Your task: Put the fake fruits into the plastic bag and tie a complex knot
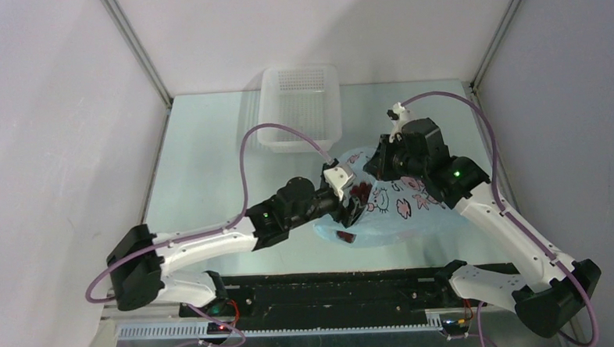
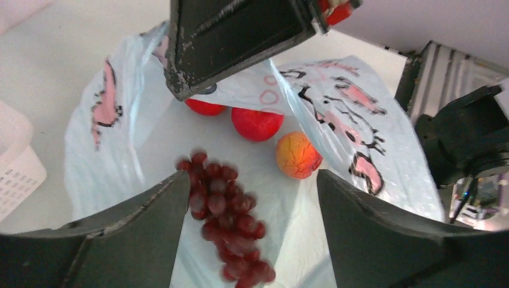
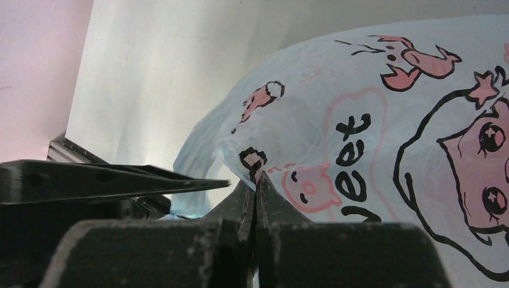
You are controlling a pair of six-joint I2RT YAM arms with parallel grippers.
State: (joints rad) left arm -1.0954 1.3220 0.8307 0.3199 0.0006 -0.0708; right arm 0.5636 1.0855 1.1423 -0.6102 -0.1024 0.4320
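Observation:
The light-blue plastic bag [image 1: 399,212] lies mid-table with its mouth held open. In the left wrist view, inside the bag [image 2: 120,156], lie two red round fruits [image 2: 257,123], the orange-peach fruit [image 2: 298,155] and the dark-red grapes [image 2: 225,219], which look blurred. My left gripper [image 2: 252,180] is open at the bag's mouth, with the grapes between its fingers and close to the left one. My right gripper [image 3: 257,177] is shut on the bag's printed edge and holds it up; it also shows in the left wrist view [image 2: 240,36]. No knot shows.
The white perforated basket [image 1: 299,107] stands at the back of the table, just behind the bag, and shows at the left edge of the left wrist view [image 2: 15,162]. Both arms meet over the bag. The enclosure walls stand on either side.

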